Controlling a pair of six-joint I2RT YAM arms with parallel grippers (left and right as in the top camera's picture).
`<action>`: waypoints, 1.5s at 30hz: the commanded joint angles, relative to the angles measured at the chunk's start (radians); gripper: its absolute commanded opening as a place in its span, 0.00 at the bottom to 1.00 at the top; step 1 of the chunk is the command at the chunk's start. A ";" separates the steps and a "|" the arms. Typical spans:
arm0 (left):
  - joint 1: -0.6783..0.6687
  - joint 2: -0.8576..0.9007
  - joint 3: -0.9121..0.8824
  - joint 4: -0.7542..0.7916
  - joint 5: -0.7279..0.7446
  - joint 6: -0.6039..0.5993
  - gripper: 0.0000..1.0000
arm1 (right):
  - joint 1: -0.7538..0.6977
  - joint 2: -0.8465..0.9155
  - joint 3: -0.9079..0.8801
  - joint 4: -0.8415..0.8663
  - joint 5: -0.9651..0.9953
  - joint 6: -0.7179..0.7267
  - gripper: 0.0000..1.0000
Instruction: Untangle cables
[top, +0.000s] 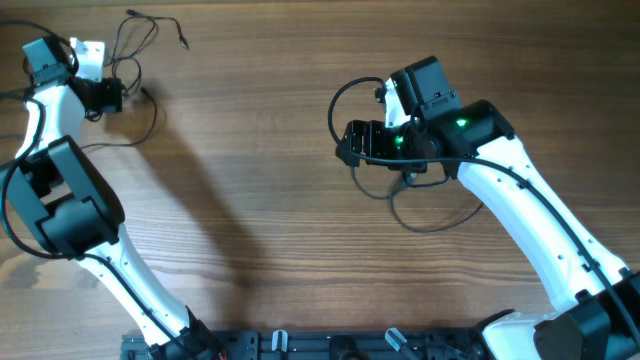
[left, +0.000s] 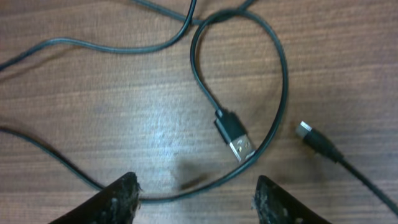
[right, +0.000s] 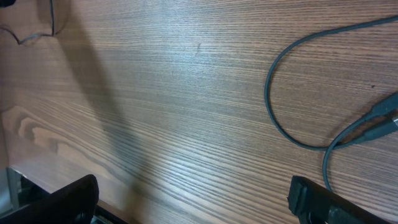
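Note left hand (left: 198, 186) released, empty, low over desk (left: 124, 124). Find USB plug (left: 236, 140) just ahead of fingertips, ringed by own cable loop (left: 284, 81), tip touching it. Find small plug (left: 314, 138) ahead-right, outside loop, apart. Probably best: pinch just behind USB plug, lift over own cable, open loop slowly. Avoid dragging thin cable (left: 93, 43) crossing farther ahead. Note right hand (right: 194, 190) likewise released, bare desk between fingers, second loop (right: 273, 106) ahead-right, untouched.
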 joint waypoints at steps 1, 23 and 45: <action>-0.006 0.048 -0.011 0.017 0.026 0.009 0.64 | 0.003 0.013 -0.009 0.001 0.009 -0.010 1.00; -0.015 0.084 -0.011 0.016 0.061 0.056 0.04 | 0.003 0.013 -0.009 0.008 0.009 -0.003 1.00; -0.016 -0.137 -0.010 -0.121 0.434 0.056 0.04 | 0.003 0.013 -0.009 -0.015 0.005 -0.013 1.00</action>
